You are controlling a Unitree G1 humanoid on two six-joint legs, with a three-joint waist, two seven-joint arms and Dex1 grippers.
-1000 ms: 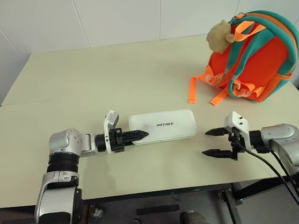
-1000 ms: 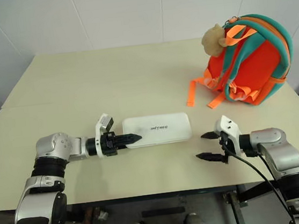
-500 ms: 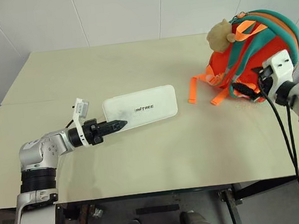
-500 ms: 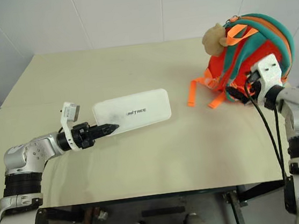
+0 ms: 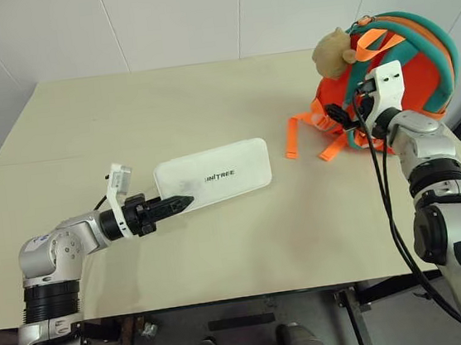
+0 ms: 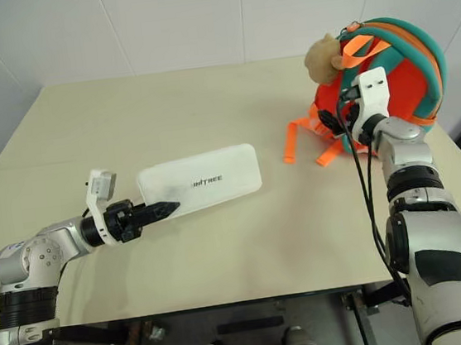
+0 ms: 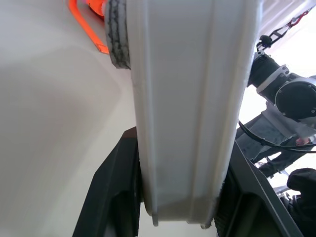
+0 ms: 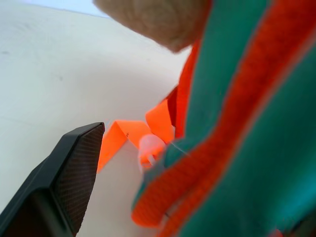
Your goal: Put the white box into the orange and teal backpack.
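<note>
White flat box (image 5: 214, 176), rounded corners

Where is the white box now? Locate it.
In the left eye view the white box sits left of centre over the table, one end clamped in the left pincer, well left of the backpack.

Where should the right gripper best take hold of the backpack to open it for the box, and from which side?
Probably the teal shoulder strap near the top, coming from the table side. The backpack stands upright with its straps facing the right gripper, which is open right at them. The left gripper holds the white box.
</note>
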